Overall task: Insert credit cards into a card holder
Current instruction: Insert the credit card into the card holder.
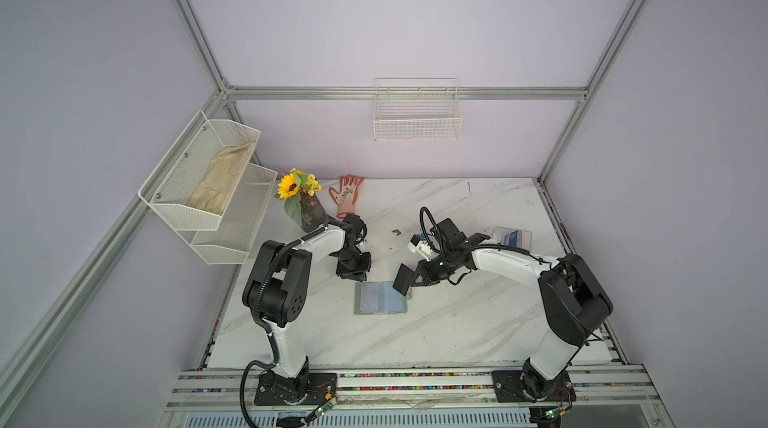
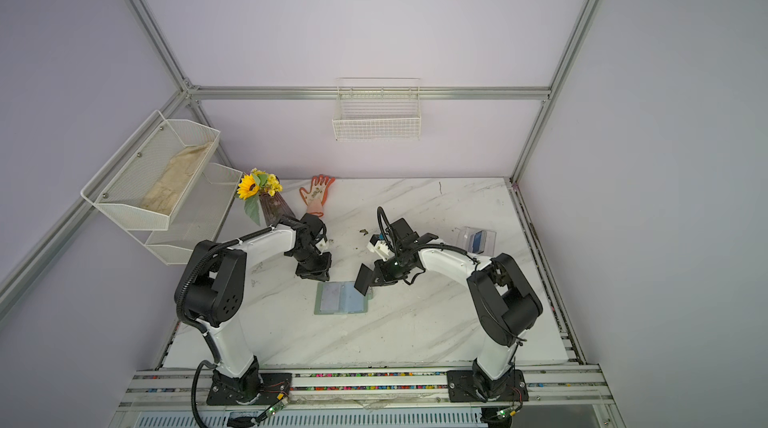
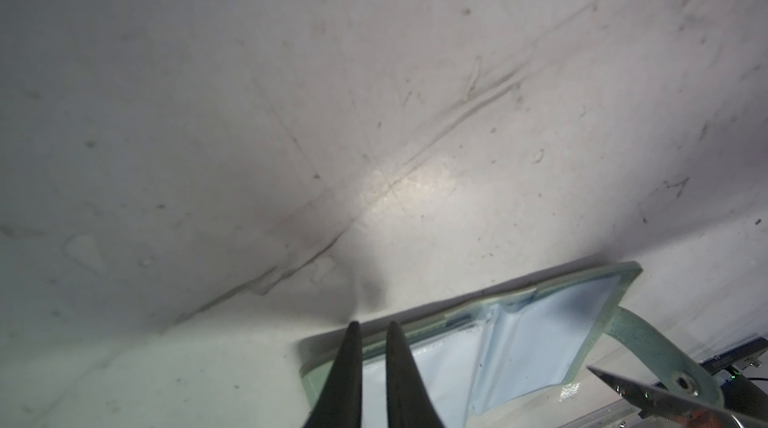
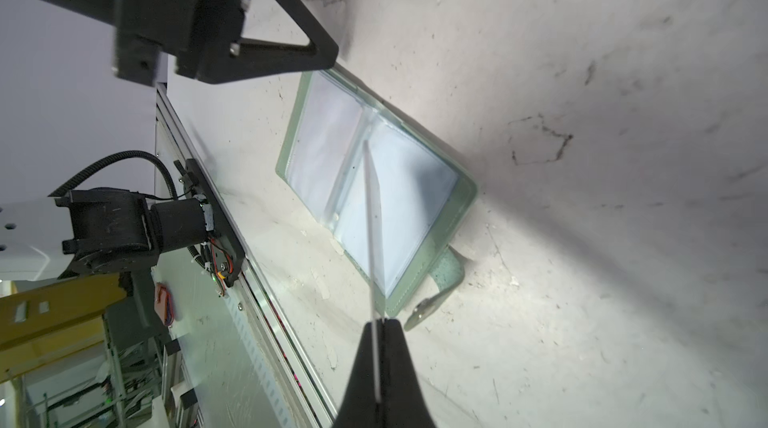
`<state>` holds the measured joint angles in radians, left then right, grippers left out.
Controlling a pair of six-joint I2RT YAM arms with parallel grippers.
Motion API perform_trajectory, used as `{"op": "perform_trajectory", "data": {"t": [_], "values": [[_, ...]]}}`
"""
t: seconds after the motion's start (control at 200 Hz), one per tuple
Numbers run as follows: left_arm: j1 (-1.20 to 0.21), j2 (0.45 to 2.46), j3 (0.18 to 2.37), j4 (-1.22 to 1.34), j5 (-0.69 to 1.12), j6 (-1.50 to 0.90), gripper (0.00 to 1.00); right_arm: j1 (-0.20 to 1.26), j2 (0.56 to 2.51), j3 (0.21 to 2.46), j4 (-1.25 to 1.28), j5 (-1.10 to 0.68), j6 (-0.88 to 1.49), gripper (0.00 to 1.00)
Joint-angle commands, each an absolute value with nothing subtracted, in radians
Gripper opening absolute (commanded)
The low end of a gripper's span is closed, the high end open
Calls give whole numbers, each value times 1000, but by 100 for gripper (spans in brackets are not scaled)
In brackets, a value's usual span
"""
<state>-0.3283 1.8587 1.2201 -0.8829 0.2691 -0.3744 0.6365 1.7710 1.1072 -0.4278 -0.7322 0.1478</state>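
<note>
The sage-green, book-like card holder (image 1: 380, 298) lies open and flat on the white marbled table (image 1: 457, 322) with its pale bluish clear sleeves facing up. Its snap tab (image 4: 446, 272) sticks out from the leaf on the right arm's side.

The right gripper (image 4: 377, 322) is clamped on a thin black rectangular card (image 1: 402, 280), held on edge rather than flat. In the right wrist view the card shows only as a pale line, running from the fingertips across the tab-side leaf toward the holder's spine fold. The card therefore points at the spine. It hangs over the tab-side corner away from the arm bases and seems to be clear of the sleeves.

The left gripper (image 3: 372, 327) sits at the holder's opposite leaf. Its jaws are nearly together, with a thin gap and nothing between them. I cannot tell whether it presses on the cover.

The right arm is the one placed to insert. The card probably needs tipping flatter to meet a sleeve mouth, which I cannot make out.
</note>
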Motion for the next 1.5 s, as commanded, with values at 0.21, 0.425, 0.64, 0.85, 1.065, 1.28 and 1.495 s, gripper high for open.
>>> {"op": "perform_trajectory", "data": {"t": [0.21, 0.425, 0.64, 0.85, 1.065, 1.28, 1.495], "values": [[-325, 1822, 1223, -886, 277, -371, 13, 665, 1872, 1160, -469, -915, 27, 3], [-324, 1779, 1318, -957, 242, -355, 14, 665, 1876, 1173, -464, -938, 36, 4], [-324, 1714, 1349, -1000, 214, -353, 14, 673, 1903, 1196, -498, -951, 20, 4], [-324, 1658, 1215, -968, 214, -387, 14, 680, 1936, 1203, -502, -960, 23, 4], [-327, 1641, 1114, -901, 262, -426, 14, 681, 1978, 1220, -493, -996, 16, 4], [-328, 1654, 1068, -886, 250, -438, 14, 680, 2011, 1244, -492, -1029, 1, 4], [-330, 1669, 1029, -862, 236, -455, 14, 680, 2031, 1243, -488, -1043, 3, 4]]}}
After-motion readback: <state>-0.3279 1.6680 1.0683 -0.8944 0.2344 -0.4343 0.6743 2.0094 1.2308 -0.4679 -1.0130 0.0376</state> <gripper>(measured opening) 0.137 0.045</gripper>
